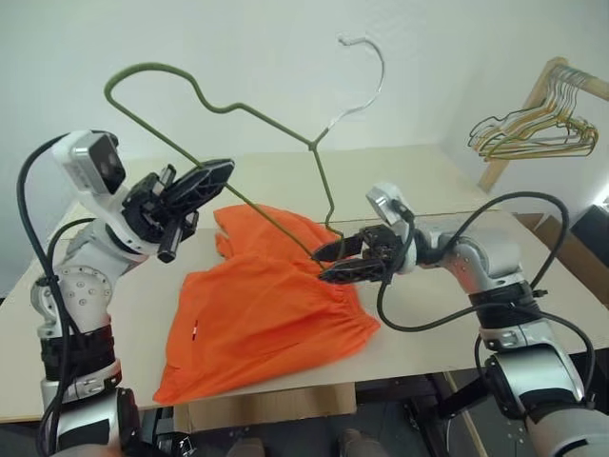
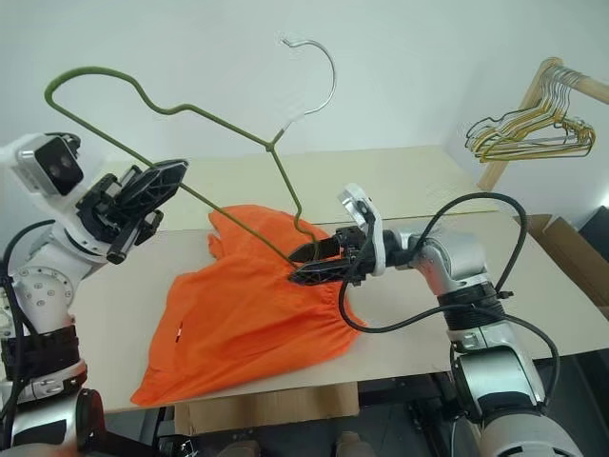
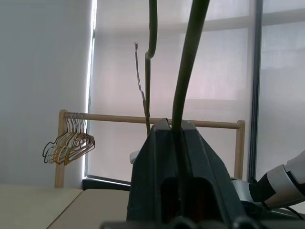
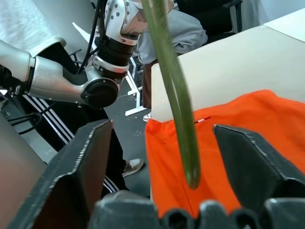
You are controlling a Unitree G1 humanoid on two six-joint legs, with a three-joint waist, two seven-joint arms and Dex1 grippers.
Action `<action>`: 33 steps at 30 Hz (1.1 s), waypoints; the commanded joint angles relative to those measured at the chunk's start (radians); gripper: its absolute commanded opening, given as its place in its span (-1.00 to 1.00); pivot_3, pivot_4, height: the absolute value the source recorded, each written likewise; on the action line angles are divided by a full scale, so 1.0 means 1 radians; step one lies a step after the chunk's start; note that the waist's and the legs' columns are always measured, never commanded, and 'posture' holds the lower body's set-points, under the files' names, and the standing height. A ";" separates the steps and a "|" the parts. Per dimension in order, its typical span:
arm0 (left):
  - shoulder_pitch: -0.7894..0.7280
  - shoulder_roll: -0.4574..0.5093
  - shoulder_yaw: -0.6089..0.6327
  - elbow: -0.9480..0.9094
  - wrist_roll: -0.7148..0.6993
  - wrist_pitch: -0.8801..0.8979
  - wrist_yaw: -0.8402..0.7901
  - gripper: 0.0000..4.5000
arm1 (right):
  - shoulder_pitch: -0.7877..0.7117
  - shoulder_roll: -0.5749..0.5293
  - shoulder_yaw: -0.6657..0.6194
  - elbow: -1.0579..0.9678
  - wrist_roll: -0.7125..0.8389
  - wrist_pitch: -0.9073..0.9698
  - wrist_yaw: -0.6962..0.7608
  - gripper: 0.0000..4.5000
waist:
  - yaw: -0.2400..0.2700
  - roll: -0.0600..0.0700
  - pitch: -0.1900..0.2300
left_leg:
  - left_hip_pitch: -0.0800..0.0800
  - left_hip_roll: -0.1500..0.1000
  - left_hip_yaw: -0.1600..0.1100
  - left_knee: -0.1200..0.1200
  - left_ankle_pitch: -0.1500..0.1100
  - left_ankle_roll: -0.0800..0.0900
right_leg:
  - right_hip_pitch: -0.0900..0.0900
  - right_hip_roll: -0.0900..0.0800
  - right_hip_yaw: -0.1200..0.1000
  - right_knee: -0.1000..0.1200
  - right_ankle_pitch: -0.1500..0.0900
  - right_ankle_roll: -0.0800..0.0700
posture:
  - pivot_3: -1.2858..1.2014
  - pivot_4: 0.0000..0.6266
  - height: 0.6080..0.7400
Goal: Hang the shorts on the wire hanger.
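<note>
Lying between parted right fingers (image 4: 86,162): wire hanger (image 4: 174,90).

A: What sort of place is this?

B: It looks like a lab or test room set up for garment handling. The walls (image 1: 238,57) are plain white and bare, and a plain beige table (image 1: 400,181) stands in the middle.

A: Anything else that points that way?

B: At the far right a light wooden clothes rail (image 1: 557,71) carries a bunch of gold and dark wire hangers (image 1: 533,133). The left wrist view shows large windows covered by pale roller blinds (image 3: 209,71). A cardboard box (image 2: 561,243) sits on the floor at the right, and a person in grey clothes (image 4: 186,28) sits beside the table.
</note>
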 commanded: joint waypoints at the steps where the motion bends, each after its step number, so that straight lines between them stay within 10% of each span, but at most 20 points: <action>1: -0.002 0.003 0.006 -0.025 -0.004 -0.018 0.003 -1.00 | -0.030 0.003 -0.015 0.009 -0.001 -0.019 0.021 0.17 | 0.000 0.000 0.000 | 0.000 0.000 0.000 0.000 0.000 0.000 | 0.000 0.000 0.000 0.000 0.000 0.000 | 0.08 -1.00 1.00; 9: 0.007 0.000 0.002 -0.016 0.002 -0.017 0.008 -1.00 | -0.027 0.013 -0.017 0.011 -0.008 -0.026 0.019 -0.99 | -0.001 0.000 0.000 | 0.000 0.000 0.000 0.000 0.000 0.000 | 0.000 0.000 0.000 0.000 0.000 0.000 | 0.08 -1.00 1.00; 13: 0.029 -0.007 -0.034 -0.017 0.077 -0.057 0.028 -1.00 | -0.023 0.023 -0.019 0.011 -0.012 -0.032 0.015 -0.99 | 0.001 0.000 0.000 | 0.000 0.000 0.000 0.000 0.000 0.000 | 0.000 0.000 0.000 0.000 0.000 0.000 | 0.08 -1.00 1.00; 28: 0.155 0.191 -0.234 0.051 0.441 -0.136 -0.034 0.98 | 0.093 -0.078 -0.175 -0.089 0.077 0.135 -0.101 -1.00 | 0.001 0.000 0.000 | -0.001 0.000 0.000 0.000 0.000 0.000 | -0.001 0.000 0.000 -0.001 0.000 0.000 | 0.05 -1.00 1.00; 33: 0.198 0.309 -0.345 0.020 0.644 -0.289 -0.116 0.98 | 0.266 -0.242 -0.207 -0.177 0.057 0.248 -0.193 -1.00 | 0.003 0.000 0.000 | -0.002 0.000 0.002 0.000 0.000 0.000 | -0.001 -0.002 -0.001 -0.003 0.000 0.000 | 0.02 -1.00 1.00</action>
